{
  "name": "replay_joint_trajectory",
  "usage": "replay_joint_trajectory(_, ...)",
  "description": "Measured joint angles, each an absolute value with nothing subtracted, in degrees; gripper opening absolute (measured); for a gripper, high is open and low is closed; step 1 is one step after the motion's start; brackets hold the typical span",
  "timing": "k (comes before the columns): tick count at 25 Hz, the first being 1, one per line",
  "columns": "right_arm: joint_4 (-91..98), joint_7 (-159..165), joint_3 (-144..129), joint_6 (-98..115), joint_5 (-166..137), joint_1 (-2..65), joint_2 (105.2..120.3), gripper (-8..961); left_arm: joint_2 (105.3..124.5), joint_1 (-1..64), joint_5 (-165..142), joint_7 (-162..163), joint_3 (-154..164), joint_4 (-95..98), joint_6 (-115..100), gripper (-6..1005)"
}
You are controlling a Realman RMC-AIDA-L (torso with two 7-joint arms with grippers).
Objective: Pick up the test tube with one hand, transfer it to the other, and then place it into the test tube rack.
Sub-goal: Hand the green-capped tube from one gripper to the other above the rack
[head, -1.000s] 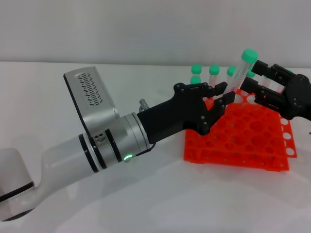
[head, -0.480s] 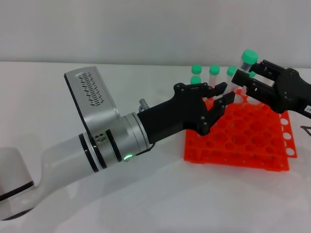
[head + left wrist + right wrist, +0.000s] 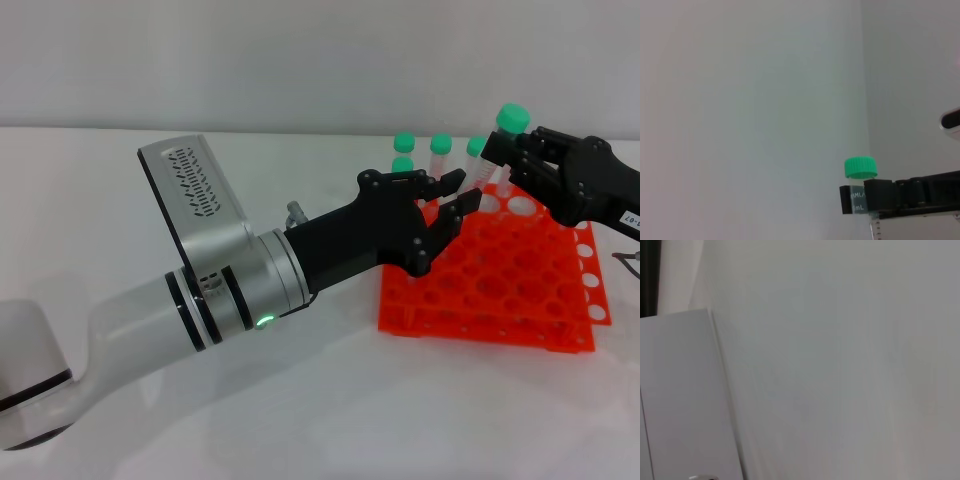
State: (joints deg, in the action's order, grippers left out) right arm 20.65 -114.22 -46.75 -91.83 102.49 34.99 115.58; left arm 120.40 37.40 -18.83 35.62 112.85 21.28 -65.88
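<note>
Above the orange rack (image 3: 490, 285), the right tool (image 3: 520, 165) is closing on the green-capped test tube (image 3: 503, 140); the left tool (image 3: 455, 205), nearly closed, still holds it; handover not yet done.

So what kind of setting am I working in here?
Most likely a lab-style test bench. An orange-red test tube rack sits on a plain white table with green-capped tubes standing in it, and the left gripper holds another test tube above the rack, near the right gripper.

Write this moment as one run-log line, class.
left gripper: holds test tube above test tube rack | right gripper: closing around same tube
</note>
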Motion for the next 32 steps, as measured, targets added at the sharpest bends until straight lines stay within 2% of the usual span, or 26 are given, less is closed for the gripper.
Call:
replay_joint_trajectory(1,20.6,-114.3,-46.8,-91.8,102.5,35.0,115.56,325,120.38,37.4,-18.8,35.6,112.9,21.3,-65.8,189)
replay_joint_trajectory(7,20.8,-114.4,-46.8,-91.5,102.2,35.1,115.52,191,120.4,37.6,-18.9,34.4,112.9,21.3,-64.7,189)
replay_joint_trajectory(19,20.7,-114.4,-46.8,-91.6,102.3,35.6,115.58,191,120.59,37.5,-18.6,29.3,115.7,23.3,-59.7,189)
replay_joint_trajectory(29,20.7,-115.5,-46.2,-90.5,103.1,35.2,115.6,190,120.59,36.1,-16.4,24.9,116.0,23.7,-59.1,512)
replay_joint_trajectory(32,20.5,-116.7,-46.2,-88.7,104.5,35.0,115.63,190,120.63,32.2,-11.0,17.6,116.6,23.9,-59.2,619)
